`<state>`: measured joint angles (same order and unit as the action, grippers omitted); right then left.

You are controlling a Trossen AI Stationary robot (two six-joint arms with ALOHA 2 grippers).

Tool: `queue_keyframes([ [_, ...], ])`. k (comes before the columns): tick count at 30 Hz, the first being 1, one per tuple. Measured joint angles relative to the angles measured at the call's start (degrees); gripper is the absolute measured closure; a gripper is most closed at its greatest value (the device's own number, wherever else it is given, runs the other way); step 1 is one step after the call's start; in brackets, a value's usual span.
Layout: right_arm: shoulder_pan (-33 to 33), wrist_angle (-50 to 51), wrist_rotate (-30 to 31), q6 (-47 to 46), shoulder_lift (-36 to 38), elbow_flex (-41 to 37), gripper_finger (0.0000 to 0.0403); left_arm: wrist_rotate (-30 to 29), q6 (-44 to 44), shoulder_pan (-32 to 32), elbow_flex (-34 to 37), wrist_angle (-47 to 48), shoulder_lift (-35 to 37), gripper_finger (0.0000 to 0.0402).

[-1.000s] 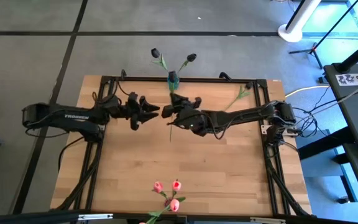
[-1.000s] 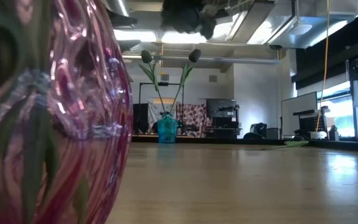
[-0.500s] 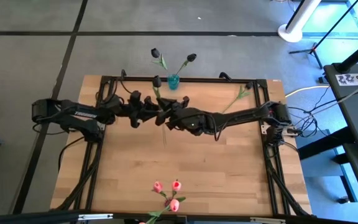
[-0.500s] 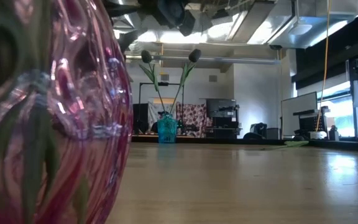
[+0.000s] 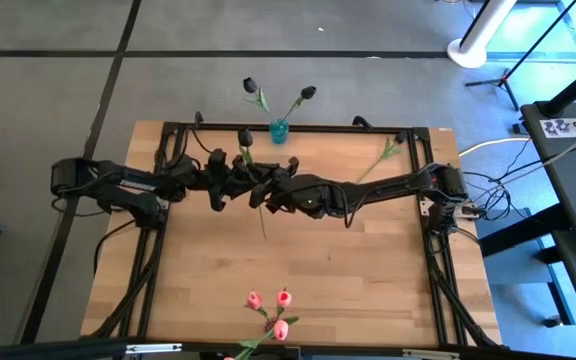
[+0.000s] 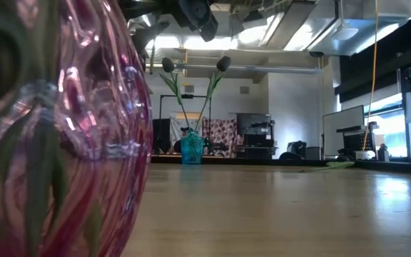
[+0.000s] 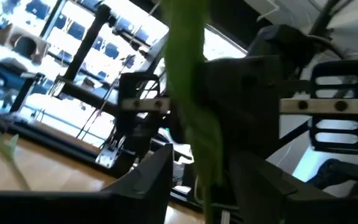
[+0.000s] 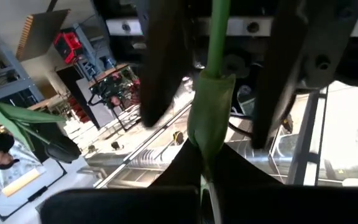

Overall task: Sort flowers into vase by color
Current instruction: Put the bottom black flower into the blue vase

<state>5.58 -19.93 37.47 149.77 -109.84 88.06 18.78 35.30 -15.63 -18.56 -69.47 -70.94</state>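
A dark-headed flower with a long green stem is in the air over the table's far middle, its head toward the far edge. My right gripper is shut on its stem. My left gripper faces it from the left, open; its fingers stand on either side of the stem without touching. Two dark-headed flowers stick in a small blue vase at the far edge. Several pink flowers stand in a pink glass vase at the near edge. My right gripper pinches the flower's stem between its two fingers, about midway along, where a leaf wraps it. The fingers come from the table's right and lie across the stem. The flower is lifted clear of the table.
A green leafy stem lies on the table near the far right corner. The black frame rail runs along the far edge beside the blue vase. Bare wood spreads between the arms and the pink vase.
My right gripper has carried the flower toward the table's left edge, up to my left gripper. The dark head has moved from in front of the blue vase to the vase's left. My left arm has changed its pose a little while its gripper stayed near the same spot.
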Motion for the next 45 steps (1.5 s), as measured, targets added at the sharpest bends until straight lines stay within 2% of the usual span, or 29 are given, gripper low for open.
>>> queue_keyframes([
  [4, 0.0, 0.5, 1.1, -1.1, 0.0, 0.0, 0.0383, -0.4, -1.6, 1.1, -0.2, 0.8, 0.0, 0.0295],
  [8, 0.0, 0.5, 1.8, -2.6, 0.0, 0.0, 0.0352, -1.1, -2.7, 1.0, -0.2, 2.0, 0.1, 0.0368],
  [10, 0.0, 0.6, 1.4, -4.1, 0.0, 0.0, 0.0336, -1.8, -2.6, 1.0, -0.2, 2.1, 0.1, 0.0390],
  [16, 0.0, 0.9, 2.0, -6.4, 0.0, 0.0, 0.0304, -2.3, -3.3, 0.9, -0.2, 2.5, 0.1, 0.0393],
  [25, 0.2, 1.3, 3.9, -18.6, 0.0, 0.0, 0.0301, -3.3, -5.3, -1.0, -0.2, 6.7, 0.6, 0.0395],
  [30, 0.9, 1.6, 8.0, -27.0, 0.0, 0.0, 0.0301, -3.6, -9.1, -3.1, -0.2, 13.7, 5.2, 0.0395],
  [33, 1.0, 1.5, 9.8, -31.2, 0.0, 0.0, 0.0301, -8.0, -11.7, -3.9, -0.2, 18.9, 8.9, 0.0395],
  [36, 0.8, -0.8, 9.9, -41.6, 0.0, 0.0, 0.0301, -13.1, -16.1, -3.9, -0.2, 23.9, 11.9, 0.0396],
  [38, 0.6, -1.3, 9.7, -53.3, 0.0, 0.7, 0.0300, -15.4, -18.3, -3.5, -0.2, 27.2, 13.7, 0.0396],
  [42, -0.2, 1.4, 6.6, -87.3, 0.9, 2.4, 0.0265, -20.7, -23.3, -0.1, -0.2, 35.3, 19.2, 0.0396],
  [45, -1.6, 6.1, -2.8, -109.7, 1.9, 2.5, 0.0214, -27.2, -29.0, 4.3, -0.2, 38.6, 22.0, 0.0396],
])
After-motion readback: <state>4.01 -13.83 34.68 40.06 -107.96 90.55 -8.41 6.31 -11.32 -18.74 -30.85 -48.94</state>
